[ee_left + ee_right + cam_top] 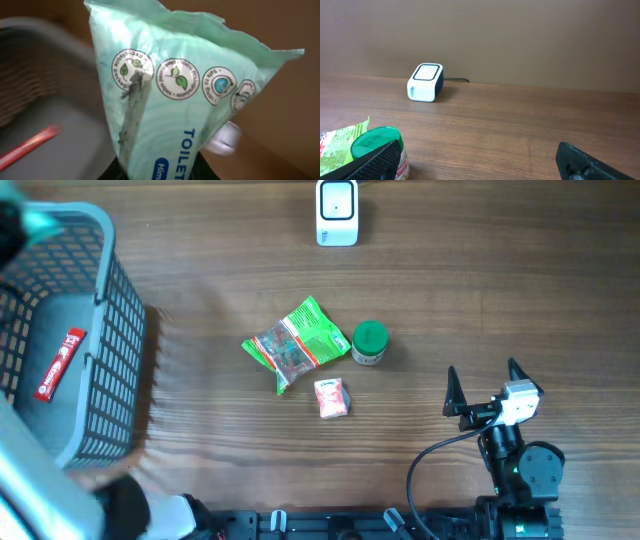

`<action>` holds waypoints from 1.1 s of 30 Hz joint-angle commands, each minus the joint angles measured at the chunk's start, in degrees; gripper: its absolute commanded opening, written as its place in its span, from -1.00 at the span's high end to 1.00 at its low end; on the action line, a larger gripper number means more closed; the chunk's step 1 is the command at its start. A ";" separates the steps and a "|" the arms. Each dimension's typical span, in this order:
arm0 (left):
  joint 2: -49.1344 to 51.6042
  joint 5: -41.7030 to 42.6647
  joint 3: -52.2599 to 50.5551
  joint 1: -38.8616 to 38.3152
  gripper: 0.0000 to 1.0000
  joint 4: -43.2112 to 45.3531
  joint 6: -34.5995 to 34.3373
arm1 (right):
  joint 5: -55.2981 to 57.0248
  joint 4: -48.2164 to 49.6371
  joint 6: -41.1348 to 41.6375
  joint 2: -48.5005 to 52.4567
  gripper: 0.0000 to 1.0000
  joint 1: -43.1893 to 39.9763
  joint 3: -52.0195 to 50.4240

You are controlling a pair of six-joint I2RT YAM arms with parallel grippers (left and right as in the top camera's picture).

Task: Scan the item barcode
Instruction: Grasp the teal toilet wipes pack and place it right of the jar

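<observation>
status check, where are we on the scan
Left gripper shut on wipes pack, above basket. Right gripper open, empty. Scanner unobstructed, pack not there yet.

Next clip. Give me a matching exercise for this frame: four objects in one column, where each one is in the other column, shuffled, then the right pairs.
Column one:
1. white box-shaped scanner
2. red flat stick packet
3. pale green plastic wipes pack
4. small jar with a green lid

Column two:
A. inside the grey mesh basket
B. next to the green snack bag on the wooden table
C. gripped by the left gripper
D. alone at the table's far edge

Pairs: 1-D, 2-A, 3-C, 4-B
</observation>
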 commanded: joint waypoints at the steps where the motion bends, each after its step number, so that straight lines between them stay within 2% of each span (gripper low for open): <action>1: 0.96 10.36 -0.90 -18.23 0.64 2.43 -2.40 | 0.37 0.22 -0.13 -0.35 -0.99 0.02 -0.04; 3: 4.11 10.21 -3.02 -33.27 0.64 6.27 -2.40 | 0.37 0.22 -0.13 -0.35 -0.99 0.02 -0.04; 5: 9.75 6.82 -3.80 -44.68 0.65 9.88 -2.40 | 0.37 0.22 -0.13 -0.35 -0.99 0.02 -0.04; 8: 20.59 5.20 -3.80 -56.54 0.65 15.58 -2.36 | 0.37 0.22 -0.13 -0.35 -0.99 0.02 -0.04; 11: 30.93 4.98 -3.80 -63.73 0.65 17.20 -2.36 | 0.37 0.22 -0.13 -0.35 -1.00 0.02 -0.04; 16: 44.00 4.35 -3.93 -70.18 0.65 16.57 -3.21 | 0.35 0.22 -0.15 -0.37 -0.99 0.02 -0.04; 18: 46.45 -1.44 -3.96 -71.19 0.66 16.57 -8.17 | 0.35 0.22 -0.13 -0.35 -0.99 0.02 -0.04; 24: 47.39 -12.72 -7.19 -71.41 0.60 18.64 -16.39 | 0.35 0.22 -0.13 -0.35 -1.00 0.02 -0.04; 26: 47.39 -12.83 -10.99 -71.41 0.49 21.88 -17.33 | 0.37 0.22 -0.15 -0.35 -0.99 0.02 -0.04; 29: 47.39 -12.81 -13.88 -71.47 0.48 23.61 -17.42 | 0.37 0.22 -0.13 -0.35 -0.99 0.02 -0.04; 31: 47.06 -12.81 -13.70 -71.47 0.35 23.65 -17.42 | 0.37 0.22 -0.11 -0.35 -0.99 0.02 -0.04; 32: 46.53 -12.81 -13.35 -71.43 0.20 23.61 -17.40 | 0.35 0.22 -0.13 -0.35 -0.99 0.02 -0.04; 33: 45.70 -12.81 -12.68 -71.38 -0.11 23.56 -17.40 | 0.37 0.22 -0.13 -0.35 -0.99 0.02 -0.04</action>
